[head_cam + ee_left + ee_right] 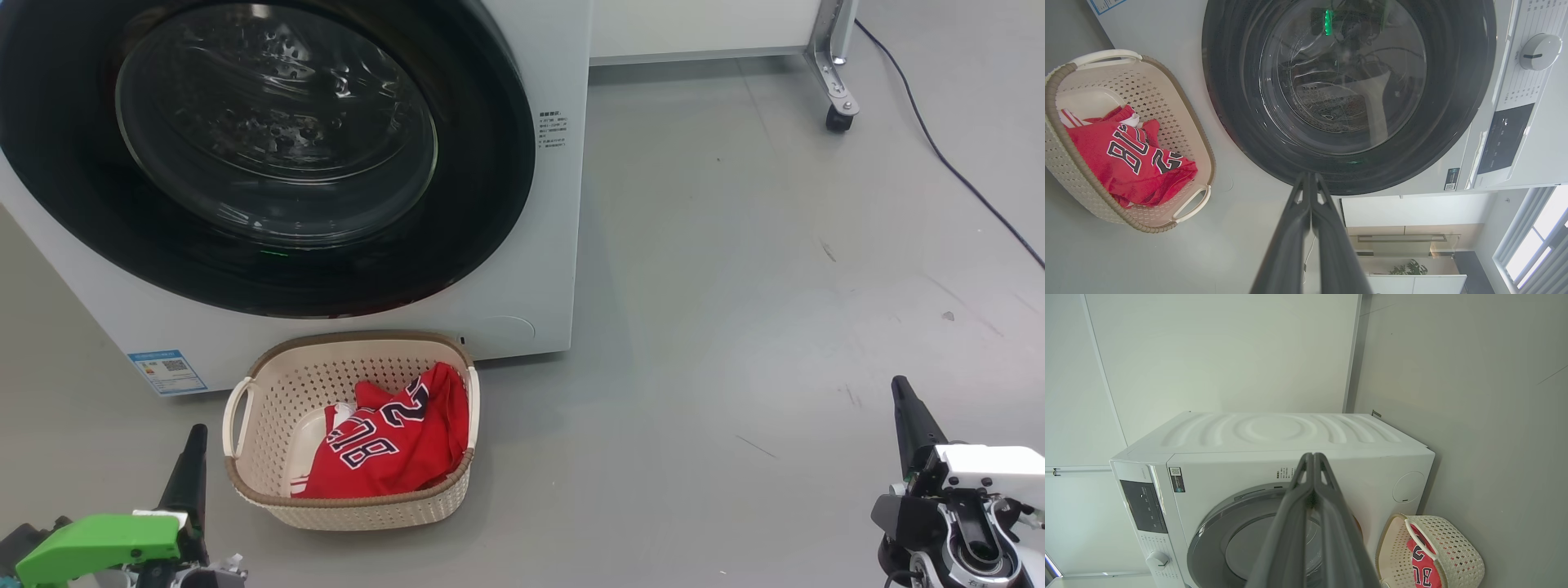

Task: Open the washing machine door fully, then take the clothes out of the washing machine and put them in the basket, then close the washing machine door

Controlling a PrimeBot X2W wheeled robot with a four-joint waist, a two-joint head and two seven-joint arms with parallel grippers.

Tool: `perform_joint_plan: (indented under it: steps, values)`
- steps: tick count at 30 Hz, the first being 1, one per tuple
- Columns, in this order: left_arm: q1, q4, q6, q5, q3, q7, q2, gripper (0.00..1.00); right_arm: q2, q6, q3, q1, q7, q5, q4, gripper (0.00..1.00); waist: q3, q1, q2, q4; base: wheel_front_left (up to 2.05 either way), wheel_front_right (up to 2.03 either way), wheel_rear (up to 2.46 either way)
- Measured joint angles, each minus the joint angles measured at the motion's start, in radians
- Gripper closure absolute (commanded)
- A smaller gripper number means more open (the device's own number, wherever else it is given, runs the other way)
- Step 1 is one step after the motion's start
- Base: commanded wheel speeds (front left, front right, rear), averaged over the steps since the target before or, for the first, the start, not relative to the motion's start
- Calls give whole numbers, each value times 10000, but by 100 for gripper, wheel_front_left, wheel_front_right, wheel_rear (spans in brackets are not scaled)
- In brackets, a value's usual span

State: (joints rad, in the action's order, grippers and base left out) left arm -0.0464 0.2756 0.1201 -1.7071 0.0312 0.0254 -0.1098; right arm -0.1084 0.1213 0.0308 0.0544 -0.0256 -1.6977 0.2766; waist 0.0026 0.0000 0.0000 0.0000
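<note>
Nearest, the left gripper (194, 441), under a green housing, hangs in front of the washer's (555, 204) left corner. Its long dark fingers are pressed together on nothing. The right gripper (904, 400) is well off to the washer's right over bare grey floor (735, 327), its fingers likewise together and empty.

The basket (351, 336) stands on the floor just before the washer's front. It is cream perforated plastic with rounded corners, a brown woven-look rim and loop handles. The clothes (392, 445) lie crumpled inside: bright red fabric with dark, white-outlined numbers. The left wrist view adds a white-striped edge beneath them.

Behind the basket, the door (482, 204) sits closed against the white washer, a wide glossy black ring around bulging clear glass. A blue label (167, 371) is low on the front.

The left wrist view brings in a round white dial (1539, 51) and a dark panel (1504, 139) above the door. The right wrist view gives the washer's side (1278, 430), pressed with concentric ripples.

Past the washer's right, a black cable (939, 155) trails beside a caster (839, 118).
</note>
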Motion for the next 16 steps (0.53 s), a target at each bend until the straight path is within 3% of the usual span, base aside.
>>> perform_joint_plan:
  steps: [16]
  values:
    - [-6, 2, 0, 2, -23, 4, 8, 100, 19, 0, 19, 2, -4, 2, 0, 100, 0, 0, 0, 0, 0, 0, 0]
